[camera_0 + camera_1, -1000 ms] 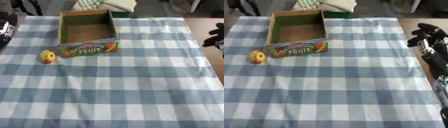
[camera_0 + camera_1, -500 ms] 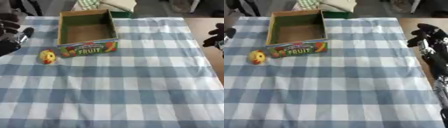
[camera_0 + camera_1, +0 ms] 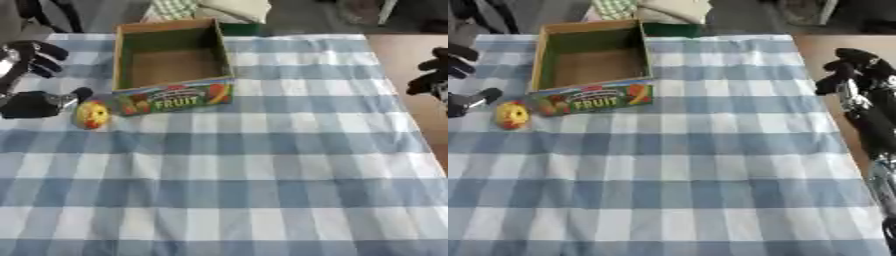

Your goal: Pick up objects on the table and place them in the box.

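Our left hand [image 3: 39, 102] has come in along the bench's left edge, fingers spread open beside the yellow toy [image 3: 91, 115]; the grasp looks imminent, the box [image 3: 171, 57] empty.

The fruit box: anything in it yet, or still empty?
Empty: the fruit box shows only its bare brown floor. The yellow toy lies outside on the cloth, beside its front left corner.

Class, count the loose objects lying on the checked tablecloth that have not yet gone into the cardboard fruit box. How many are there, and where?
1. A small yellow and red rounded toy lies on the blue-and-white checked tablecloth, just left of the open cardboard fruit box, near the robot's left hand. The box looks empty.
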You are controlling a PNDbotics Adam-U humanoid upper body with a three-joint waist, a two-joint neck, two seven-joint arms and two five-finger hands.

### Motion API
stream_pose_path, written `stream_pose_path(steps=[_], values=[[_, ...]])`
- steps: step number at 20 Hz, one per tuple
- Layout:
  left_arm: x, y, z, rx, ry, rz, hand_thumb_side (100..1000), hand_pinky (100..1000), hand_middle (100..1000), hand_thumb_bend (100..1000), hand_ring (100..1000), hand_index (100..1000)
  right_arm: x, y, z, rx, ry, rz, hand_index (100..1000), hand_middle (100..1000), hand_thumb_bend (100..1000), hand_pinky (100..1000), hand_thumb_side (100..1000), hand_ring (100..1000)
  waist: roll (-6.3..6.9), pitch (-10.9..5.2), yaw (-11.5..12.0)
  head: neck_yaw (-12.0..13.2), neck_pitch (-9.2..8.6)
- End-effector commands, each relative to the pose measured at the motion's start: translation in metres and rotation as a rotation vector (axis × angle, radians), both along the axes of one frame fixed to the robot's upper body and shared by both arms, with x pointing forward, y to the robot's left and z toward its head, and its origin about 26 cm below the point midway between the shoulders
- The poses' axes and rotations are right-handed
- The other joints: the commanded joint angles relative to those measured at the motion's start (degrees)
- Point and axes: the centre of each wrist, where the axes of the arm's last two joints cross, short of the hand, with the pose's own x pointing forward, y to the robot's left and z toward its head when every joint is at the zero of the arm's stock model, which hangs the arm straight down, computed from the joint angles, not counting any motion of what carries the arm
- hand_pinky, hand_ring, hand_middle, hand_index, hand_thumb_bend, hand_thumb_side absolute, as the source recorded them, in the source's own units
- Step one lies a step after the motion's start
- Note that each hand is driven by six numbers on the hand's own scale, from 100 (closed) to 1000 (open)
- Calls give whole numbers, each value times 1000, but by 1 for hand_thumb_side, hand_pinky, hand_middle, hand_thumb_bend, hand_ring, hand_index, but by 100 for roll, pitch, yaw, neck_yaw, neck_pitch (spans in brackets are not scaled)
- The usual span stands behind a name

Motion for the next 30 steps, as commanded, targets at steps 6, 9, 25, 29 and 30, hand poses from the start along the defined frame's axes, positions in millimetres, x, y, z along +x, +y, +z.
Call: stream_pose_path(steps=[6, 9, 25, 29, 30], values=[[21, 10, 16, 211, 122, 26, 151, 678, 682, 547, 664, 745, 0, -2, 10, -19, -28, 8, 791, 620, 100, 570, 412, 569, 5, -113, -53, 35, 5], [30, 9, 12, 256, 172, 21, 139, 680, 680, 539, 657, 744, 0, -2, 9, -19, -25, 10, 790, 619, 100, 570, 412, 569, 4, -115, -55, 32, 16], [55, -4, -27, 412, 186, 168, 147, 679, 686, 584, 647, 746, 0, -1, 8, -15, -25, 13, 790, 619, 100, 570, 412, 569, -38, -99, -67, 29, 26], [56, -6, -34, 470, 206, 164, 160, 678, 685, 598, 646, 747, 0, -1, 8, -15, -25, 12, 790, 619, 100, 570, 412, 569, -46, -98, -65, 28, 18], [56, -6, -34, 479, 214, 159, 159, 674, 677, 595, 639, 743, 0, -1, 8, -14, -25, 12, 790, 619, 100, 570, 412, 569, -47, -98, -64, 27, 19]])
